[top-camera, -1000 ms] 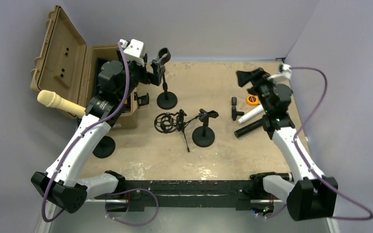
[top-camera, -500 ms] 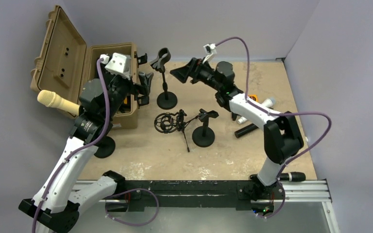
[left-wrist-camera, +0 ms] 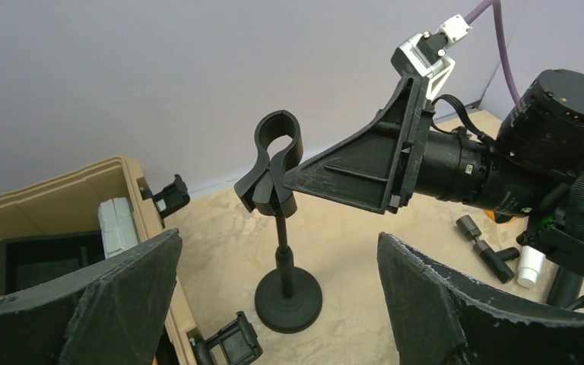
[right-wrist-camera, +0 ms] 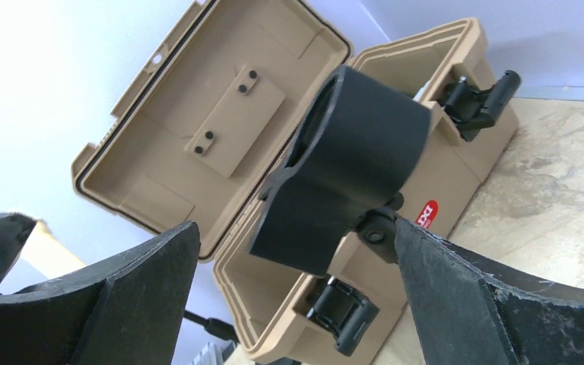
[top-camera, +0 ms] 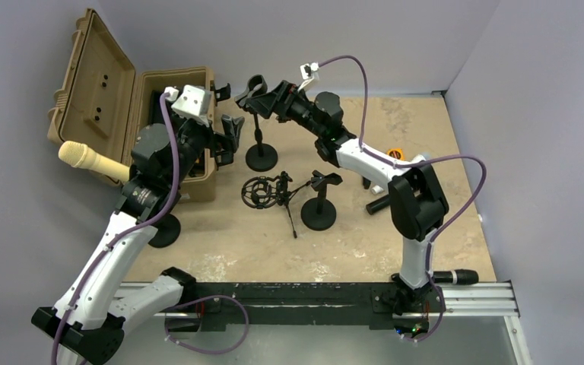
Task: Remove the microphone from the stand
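Note:
A cream microphone sits tilted at the far left, next to the open tan case. The round black base of its stand shows below my left arm, which hides the shaft. My left gripper is open and empty by the case front, facing a second black stand with an empty clip. The left wrist view shows that clip and base. My right gripper is open, its jaws on either side of the empty clip.
A shock mount on a small tripod and a short stand stand mid-table. Black tubes, a white tube and an orange roll lie right. A black microphone lies near the rail.
My right arm has swung from the right side across the table to the empty clip. My left gripper has drawn back a little toward the case.

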`<move>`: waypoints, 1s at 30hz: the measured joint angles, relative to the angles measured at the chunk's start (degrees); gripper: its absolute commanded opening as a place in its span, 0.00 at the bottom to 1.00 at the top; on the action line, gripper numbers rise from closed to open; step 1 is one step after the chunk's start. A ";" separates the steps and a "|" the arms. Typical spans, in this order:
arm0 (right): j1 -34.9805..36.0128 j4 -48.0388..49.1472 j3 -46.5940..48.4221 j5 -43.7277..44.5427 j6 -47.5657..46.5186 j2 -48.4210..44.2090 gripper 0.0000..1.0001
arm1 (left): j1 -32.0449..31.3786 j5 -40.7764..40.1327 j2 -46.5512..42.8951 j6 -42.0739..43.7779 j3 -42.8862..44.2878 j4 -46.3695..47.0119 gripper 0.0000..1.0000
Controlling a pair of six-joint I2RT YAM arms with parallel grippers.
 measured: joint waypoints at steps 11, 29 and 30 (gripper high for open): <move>-0.02 -1.95 2.75 5.07 2.23 3.30 0.96 | -0.37 0.28 -0.33 -0.94 -0.07 0.04 0.96; -0.02 -2.67 4.61 7.87 3.26 4.66 0.79 | -0.83 0.46 -0.46 -0.94 -0.17 0.17 0.96; -0.02 -2.23 4.26 8.02 3.39 4.66 0.79 | -0.83 0.46 -0.46 -0.94 -0.17 0.17 0.96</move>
